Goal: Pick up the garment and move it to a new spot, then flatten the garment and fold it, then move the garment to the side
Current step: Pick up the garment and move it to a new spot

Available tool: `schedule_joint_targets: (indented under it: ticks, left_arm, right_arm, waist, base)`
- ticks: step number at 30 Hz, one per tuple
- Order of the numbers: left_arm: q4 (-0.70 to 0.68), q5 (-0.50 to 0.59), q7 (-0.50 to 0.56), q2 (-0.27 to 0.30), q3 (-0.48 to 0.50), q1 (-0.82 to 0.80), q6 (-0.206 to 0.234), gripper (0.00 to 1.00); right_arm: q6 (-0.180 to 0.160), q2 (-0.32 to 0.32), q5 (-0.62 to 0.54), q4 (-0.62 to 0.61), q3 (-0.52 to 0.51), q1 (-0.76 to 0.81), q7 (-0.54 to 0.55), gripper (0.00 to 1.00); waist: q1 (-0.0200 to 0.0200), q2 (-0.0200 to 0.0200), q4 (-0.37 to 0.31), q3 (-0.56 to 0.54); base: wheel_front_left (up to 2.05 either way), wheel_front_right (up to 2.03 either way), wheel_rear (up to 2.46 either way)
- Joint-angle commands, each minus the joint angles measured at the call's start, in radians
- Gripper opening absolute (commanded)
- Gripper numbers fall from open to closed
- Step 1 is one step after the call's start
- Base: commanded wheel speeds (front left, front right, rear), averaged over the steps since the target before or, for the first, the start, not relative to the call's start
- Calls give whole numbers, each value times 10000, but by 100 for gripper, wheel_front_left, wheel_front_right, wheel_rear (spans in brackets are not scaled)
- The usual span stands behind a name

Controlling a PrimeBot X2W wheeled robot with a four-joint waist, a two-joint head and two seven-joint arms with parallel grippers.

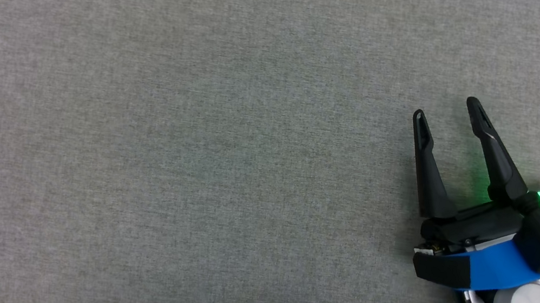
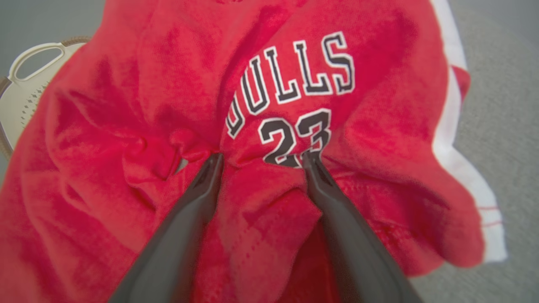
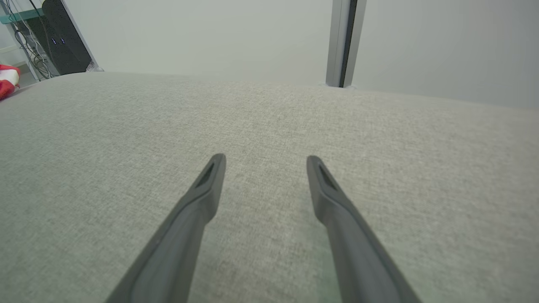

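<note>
**Left gripper (image 2: 261, 160) on the garment (image 2: 126, 105)**

The left gripper stands wide open, fingertips (image 2: 212, 164) sunk in the crumpled red garment. The right gripper (image 1: 447, 107) gapes empty over grey cloth (image 1: 138, 151), garment well to its left.

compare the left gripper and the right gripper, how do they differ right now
The left gripper has its tips at the crumpled red Bulls jersey, seemingly pressing into it by the number 23; the right gripper is above the bare grey fabric surface, away from the jersey. A bunched fold of cloth sits between the left gripper's fingers; nothing sits between the right gripper's fingers. Shared: both are open, with the same long dark fingers.
</note>
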Motion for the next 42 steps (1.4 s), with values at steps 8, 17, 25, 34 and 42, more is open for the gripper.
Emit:
schedule_joint_targets:
  ticks: [8, 17, 25, 34, 42]
  left_arm:
    - [-32, -427, 977, -556, -238, 380, 44, 0]
    - [-1363, 281, -18, 395, -528, 111, -424, 0]
    - [-2937, 760, 163, 721, -1612, -395, -1088, 0]
    - [-5686, 285, 1394, -346, -3439, -1109, -1537, 0]
    - [-7252, 325, 1979, -1641, -5324, -324, -1435, 0]
  right_arm:
    - [3, 98, 76, 245, -88, 96, -263, 100]
    - [3, 334, 407, 991, -10, 343, -570, 100]
    - [2, 538, 676, 1663, 184, 831, -754, 100]
    - [3, 696, 833, 1806, 13, 1471, -743, 100]
    - [4, 787, 859, 1730, -51, 1703, -639, 100]
  waist:
    - [-2, 0, 1, -509]
    - [-2, 0, 75, -2383]
    - [-2, 0, -66, -4363]
    - [-2, 0, -514, -5671]
    - [-2, 0, -948, -5828]
  base:
    - [0, 0, 0]
    - [0, 0, 0]
    - [0, 0, 0]
    - [0, 0, 0]
    - [0, 0, 0]
